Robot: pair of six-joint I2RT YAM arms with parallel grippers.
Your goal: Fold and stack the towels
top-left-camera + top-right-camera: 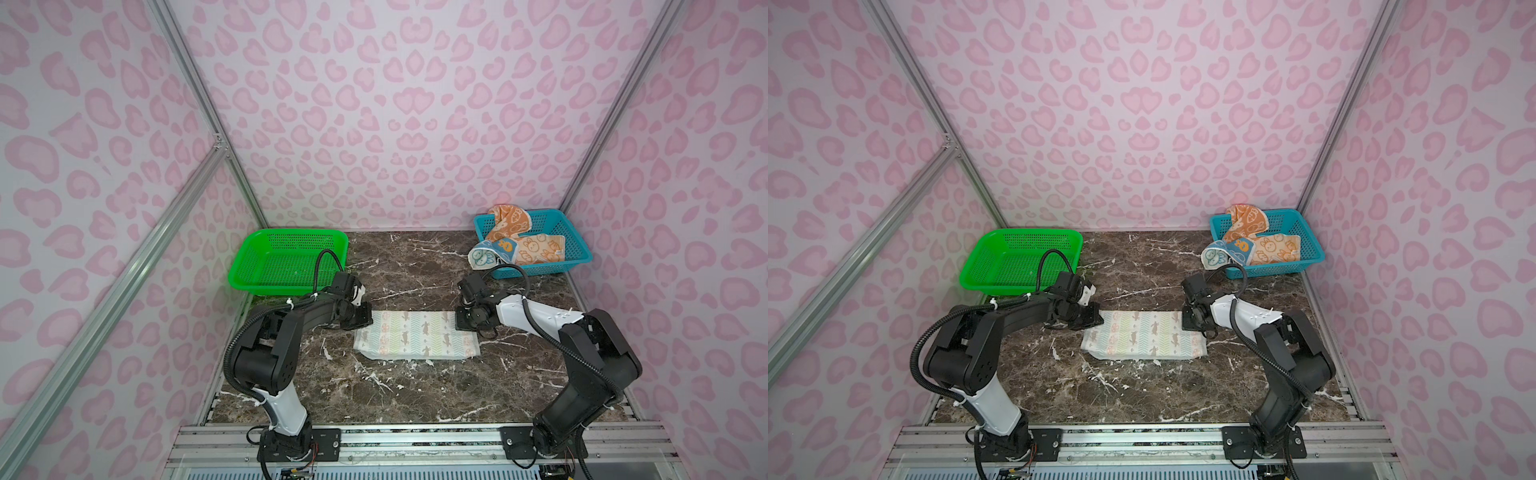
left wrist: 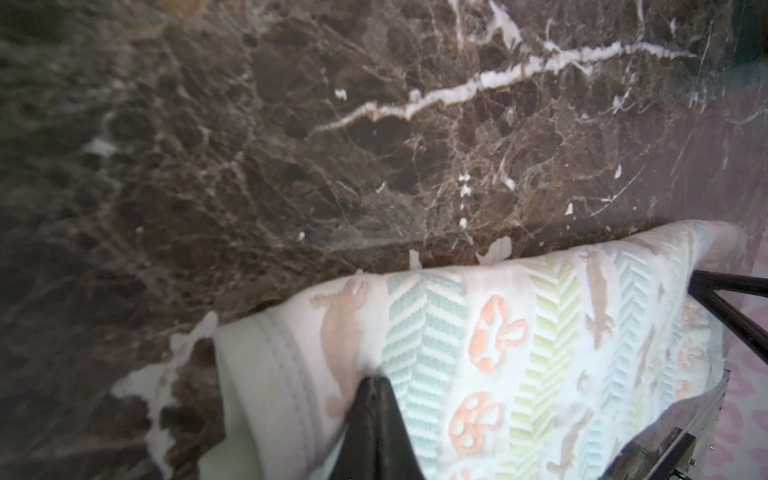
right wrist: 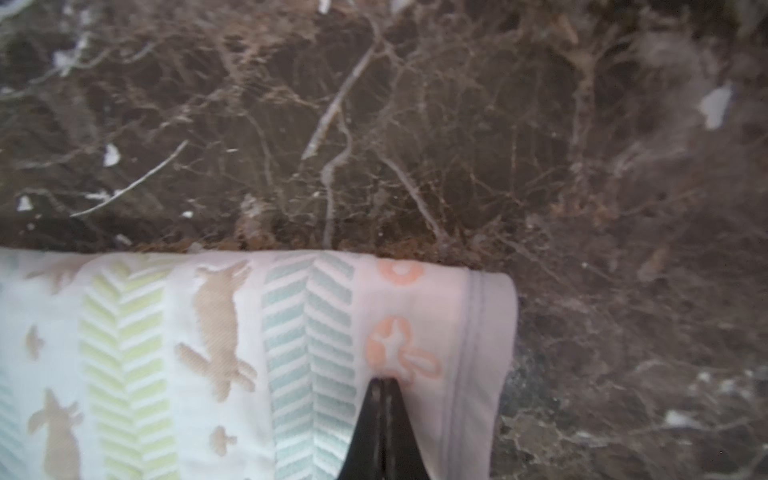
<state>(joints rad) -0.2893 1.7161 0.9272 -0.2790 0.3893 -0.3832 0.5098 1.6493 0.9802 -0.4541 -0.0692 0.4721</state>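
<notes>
Both top views: the white towel (image 1: 415, 334) lies mid-table (image 1: 415, 386) as a long strip; we read it as folded once. The left gripper (image 1: 361, 318) sits at its far left corner and the right gripper (image 1: 463, 320) at its far right corner, both down on the cloth. The orange towel (image 1: 536, 247) and blue towel (image 1: 484, 255) sit crumpled in the blue basket (image 1: 573, 245), far right. The green basket (image 1: 286, 259) is far left.

Left wrist: jaws pinched together on the white towel (image 2: 519, 353) near its hemmed end; the cloth puckers at the tips.

Right wrist: same, jaws closed on the cloth (image 3: 208, 353) just inside the hem.

Handling: light, soft and limp, so it sags between grips. We take it by the corners near the hem, both sides together, or it skews.
</notes>
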